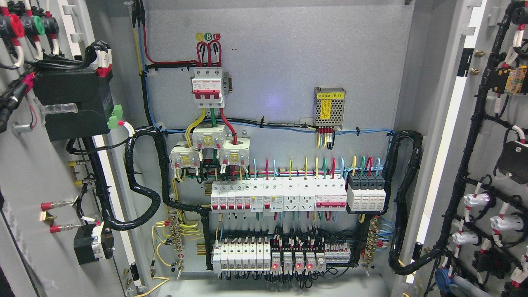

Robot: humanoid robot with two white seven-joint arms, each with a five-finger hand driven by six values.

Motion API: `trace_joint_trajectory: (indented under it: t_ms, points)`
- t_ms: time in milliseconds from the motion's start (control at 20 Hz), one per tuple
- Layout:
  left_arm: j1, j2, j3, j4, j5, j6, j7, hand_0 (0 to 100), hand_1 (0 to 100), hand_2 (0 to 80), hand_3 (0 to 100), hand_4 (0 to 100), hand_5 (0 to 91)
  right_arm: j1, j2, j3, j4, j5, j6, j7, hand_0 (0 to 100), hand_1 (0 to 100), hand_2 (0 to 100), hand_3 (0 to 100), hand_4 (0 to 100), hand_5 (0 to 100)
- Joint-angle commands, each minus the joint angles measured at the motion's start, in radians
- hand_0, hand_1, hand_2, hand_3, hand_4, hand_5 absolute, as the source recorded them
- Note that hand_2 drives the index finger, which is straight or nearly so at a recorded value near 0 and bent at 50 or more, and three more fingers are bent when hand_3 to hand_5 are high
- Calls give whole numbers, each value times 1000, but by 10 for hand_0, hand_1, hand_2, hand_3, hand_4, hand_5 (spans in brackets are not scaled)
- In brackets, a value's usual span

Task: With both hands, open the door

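An electrical cabinet fills the head view with both doors swung wide. The left door (37, 173) shows its inner face, carrying a black box and wired terminals. The right door (486, 136) also shows its inner face, with black cable looms and white lamp backs. Between them the grey back panel (280, 62) is exposed, holding a red-and-white main breaker (208, 86), rows of white breakers (278, 196) and a lower row of relays with red lights (288, 258). Neither of my hands nor either arm shows anywhere.
A perforated metal power supply (329, 106) with a yellow label sits at the panel's upper right. Thick black corrugated cable bundles (140, 189) loop from the panel to each door. The cabinet floor (268, 288) lies along the bottom edge.
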Motion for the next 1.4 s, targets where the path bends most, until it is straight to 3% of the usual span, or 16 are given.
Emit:
trace_joint_trajectory:
  t_ms: [0, 301, 801, 1052, 1352]
  points:
    - [-15, -15, 50, -19, 0, -4, 0, 0, 0, 0, 0, 0, 0, -5, -49, -58, 5, -9, 3, 0, 190, 0, 0, 0, 0, 0]
    - [-13, -11, 74, -18, 0, -3, 1, 0, 0, 0, 0, 0, 0, -5, -102, -63, 19, -78, 15, 0, 190, 0, 0, 0, 0, 0]
    - [-2, -2, 131, -13, 9, -4, 1, 0, 0, 0, 0, 0, 0, 3, -106, -80, 42, -103, 17, 0, 190, 0, 0, 0, 0, 0]
    - [5, -1, 158, -10, 14, -9, 1, 0, 0, 0, 0, 0, 0, 1, -106, -101, 42, -213, 86, 0, 190, 0, 0, 0, 0, 0]
    - [15, 10, 209, -12, 50, -44, 3, 0, 0, 0, 0, 0, 0, 10, -104, -124, 36, -215, 86, 1, 191, 0, 0, 0, 0, 0]
